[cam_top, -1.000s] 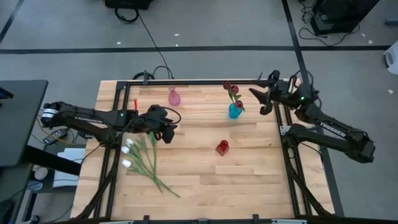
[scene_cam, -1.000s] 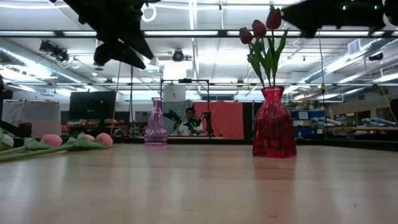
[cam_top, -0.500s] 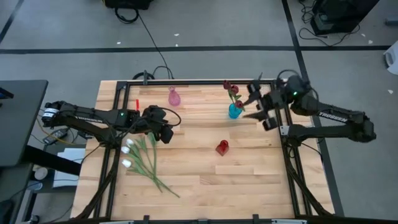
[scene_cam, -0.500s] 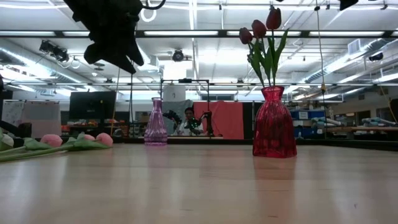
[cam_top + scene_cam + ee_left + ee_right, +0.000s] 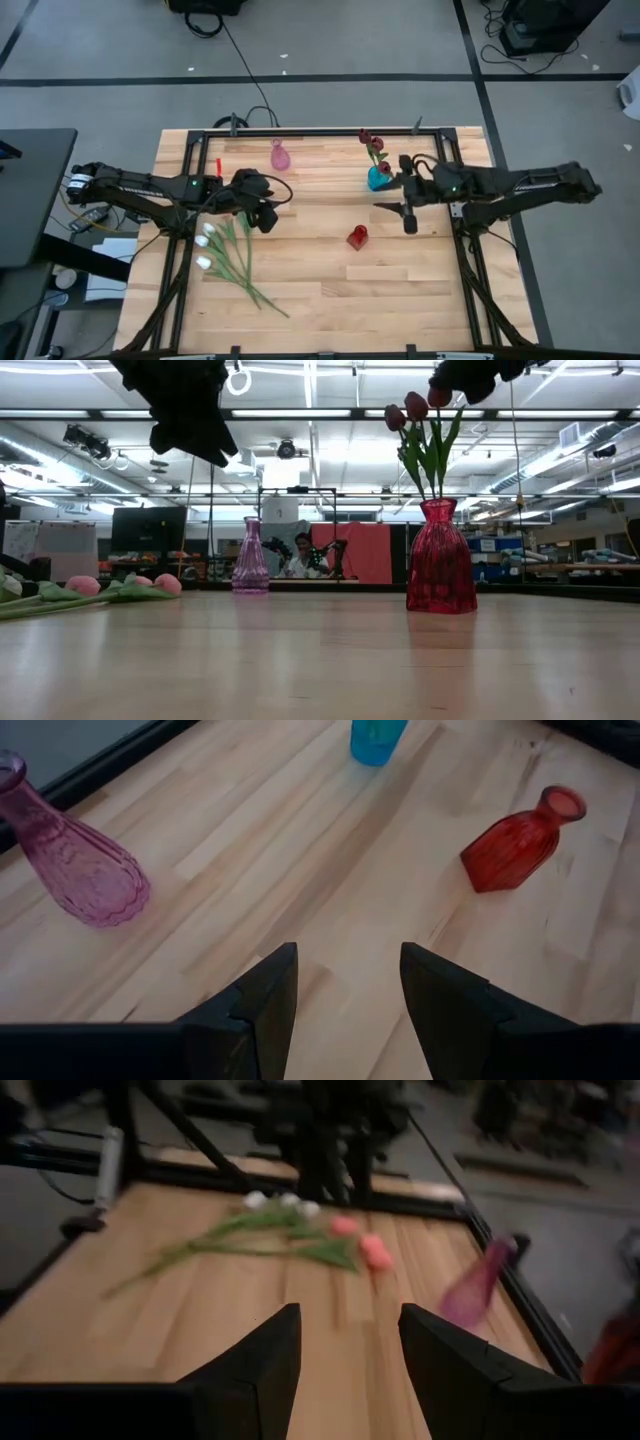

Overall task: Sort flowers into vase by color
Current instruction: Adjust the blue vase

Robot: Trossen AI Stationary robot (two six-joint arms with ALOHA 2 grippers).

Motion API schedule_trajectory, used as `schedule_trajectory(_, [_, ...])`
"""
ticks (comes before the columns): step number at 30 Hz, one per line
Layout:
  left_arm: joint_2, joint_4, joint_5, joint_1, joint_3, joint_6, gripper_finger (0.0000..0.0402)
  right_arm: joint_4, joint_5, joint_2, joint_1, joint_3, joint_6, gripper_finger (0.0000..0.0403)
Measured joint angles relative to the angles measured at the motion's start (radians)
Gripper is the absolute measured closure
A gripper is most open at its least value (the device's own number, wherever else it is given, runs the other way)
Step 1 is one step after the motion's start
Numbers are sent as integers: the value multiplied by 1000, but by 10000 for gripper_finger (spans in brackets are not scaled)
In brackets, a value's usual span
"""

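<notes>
Several tulips (image 5: 228,252) with white and pink heads lie flat on the table's left part, their stems running toward the near edge; the right wrist view shows these tulips (image 5: 285,1235) too. Dark red tulips (image 5: 371,146) stand in a blue vase (image 5: 378,179). An empty red vase (image 5: 357,237) and a pink vase (image 5: 280,155) stand upright. My left gripper (image 5: 268,218) hovers open above the table just right of the lying flower heads. My right gripper (image 5: 395,212) is open in the air just near of the blue vase, facing the table's left.
Black frame rails (image 5: 300,131) run along the table's edges. In the low view the red vase (image 5: 440,558) stands in front of the blue one, and the pink vase (image 5: 250,558) is farther back. Bare wood (image 5: 400,280) covers the near right part.
My right gripper has swung from the far right corner toward the near edge and the table's middle, passing the blue vase, and has turned to face left. My left gripper has stayed over the same spot. The flowers and vases have not moved.
</notes>
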Motion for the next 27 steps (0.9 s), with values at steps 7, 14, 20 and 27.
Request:
schedule_trajectory(7, [0, 17, 0, -2, 0, 0, 219, -110, 148, 16, 56, -28, 143, 224])
schedule_trajectory(14, [0, 26, -9, -2, 0, -4, 220, 31, 9, 8, -74, -232, 189, 240])
schedule_trajectory(20, [0, 48, -12, -1, 0, -1, 220, 224, -65, 7, -231, -405, 206, 251])
schedule_trajectory(27, [0, 50, -23, -1, 0, 3, 220, 356, -88, 13, -364, -543, 206, 252])
